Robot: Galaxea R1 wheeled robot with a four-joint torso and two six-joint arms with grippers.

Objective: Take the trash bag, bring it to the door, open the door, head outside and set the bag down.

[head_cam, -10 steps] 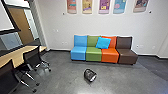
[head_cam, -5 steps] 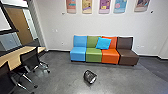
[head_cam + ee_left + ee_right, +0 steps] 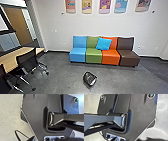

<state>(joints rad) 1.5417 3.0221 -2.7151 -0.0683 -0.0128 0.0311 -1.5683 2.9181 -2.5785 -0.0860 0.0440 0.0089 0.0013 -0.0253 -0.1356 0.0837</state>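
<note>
When taken from left to right, begins with a brown door (image 3: 20,25) at the back, beyond a dark-framed screen (image 3: 3,24); cannot say whether meant as the way out; next, a wooden tabletop (image 3: 15,55) with dark chairs (image 3: 27,60) beside it, probably placed so for sitting and working; then seats against the wall (image 3: 55,22), side by side in blue (image 3: 78,55), green (image 3: 93,55), orange (image 3: 110,57) and brown (image 3: 128,59), presumably lined up there to spare room for walking.

In front of green and orange, nearer the camera and well apart from both, see the trash bag (image 3: 90,79), or so judged from the task; dark with a pale patch at one end, slumped on the grey floor (image 3: 62,77), with nothing beside it for support and so likely settled under its own weight; behind, a bright blue cushion (image 3: 103,43), propped across the green and orange backs, leaning rather than lying flat; above, colourful posters (image 3: 104,6), hung in a row.

At the left wrist, a dark plate (image 3: 36,117) of the robot's own, and likewise at the right; cannot tell how far open the fingers at either wrist, nor with what hold, if any; probably still to come, reaching the bag and lifting it.
</note>
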